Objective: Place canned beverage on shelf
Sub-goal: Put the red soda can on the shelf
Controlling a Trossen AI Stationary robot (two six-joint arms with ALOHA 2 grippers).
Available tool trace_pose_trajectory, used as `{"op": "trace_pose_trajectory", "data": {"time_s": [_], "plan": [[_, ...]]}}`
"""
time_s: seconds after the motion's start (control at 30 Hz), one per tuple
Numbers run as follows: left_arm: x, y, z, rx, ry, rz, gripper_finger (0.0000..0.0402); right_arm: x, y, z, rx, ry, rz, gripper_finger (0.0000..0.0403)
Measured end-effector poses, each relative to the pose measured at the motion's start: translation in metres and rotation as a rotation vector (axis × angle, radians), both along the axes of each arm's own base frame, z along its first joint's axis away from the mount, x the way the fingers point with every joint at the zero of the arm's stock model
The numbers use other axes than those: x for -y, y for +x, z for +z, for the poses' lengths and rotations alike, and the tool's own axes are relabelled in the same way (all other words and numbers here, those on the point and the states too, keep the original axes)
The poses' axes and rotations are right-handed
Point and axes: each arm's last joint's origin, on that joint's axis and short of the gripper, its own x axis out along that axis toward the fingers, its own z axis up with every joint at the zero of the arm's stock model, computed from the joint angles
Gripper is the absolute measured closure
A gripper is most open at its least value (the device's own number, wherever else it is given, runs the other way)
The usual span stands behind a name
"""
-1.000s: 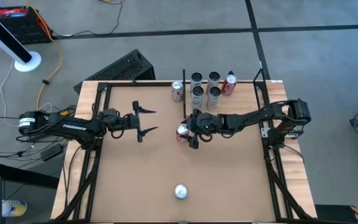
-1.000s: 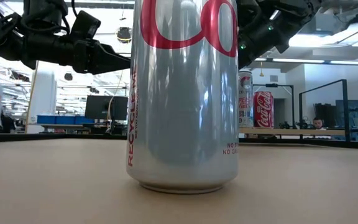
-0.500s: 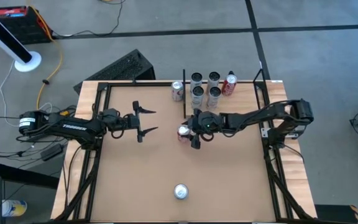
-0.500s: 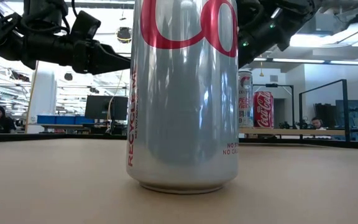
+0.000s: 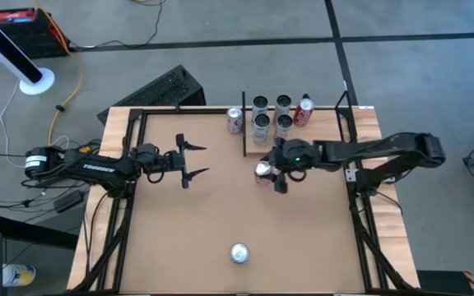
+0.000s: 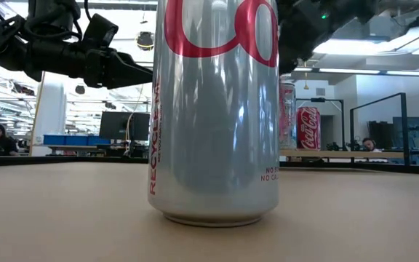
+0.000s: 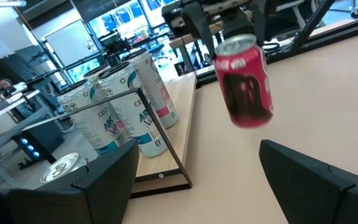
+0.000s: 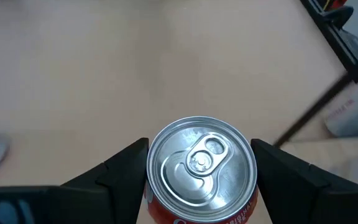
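A red beverage can hangs above the tabletop with my right gripper shut on it, just in front of the shelf. The shelf is a pale board with thin black posts at the table's far side, and several cans stand on it. My left gripper hovers open and level over the table's left half, pointing toward the held can. A silver can stands upright on its base near the front edge. My right gripper pinches the red can's side wall just below its top rim, one finger on each side. The fingers come from the table's right side, slanting down. The can hangs below them, lifted clear of the table and slightly tilted.
Another can stands on the table left of the shelf's black post. Black frame rails run along both table sides. The silver can fills the low view.
My right gripper has gone up and toward the table's right edge, carrying the red can. The can now sits clear of the table, in front of the shelf rather than left of its post.
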Motion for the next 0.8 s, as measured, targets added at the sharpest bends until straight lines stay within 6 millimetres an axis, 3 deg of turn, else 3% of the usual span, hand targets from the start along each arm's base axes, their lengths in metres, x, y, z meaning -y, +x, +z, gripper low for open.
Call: {"op": "trace_pose_trajectory", "data": {"time_s": [0.27, 0.53, 0.8], "plan": [[0.0, 0.0, 0.0, 0.001, -0.001, -0.001, 0.0081, 0.003, -0.06, 0.023, -0.009, 0.011, -0.031, 0.0121], [0.0, 0.0, 0.0, 0.001, -0.001, -0.001, 0.0081, 0.027, -0.113, 0.025, 0.001, -0.053, -0.159, 0.0121], [0.0, 0.0, 0.001, 0.005, -0.002, -0.001, 0.0081, 0.064, -0.135, 0.027, 0.007, -0.109, -0.238, 0.0121]]}}
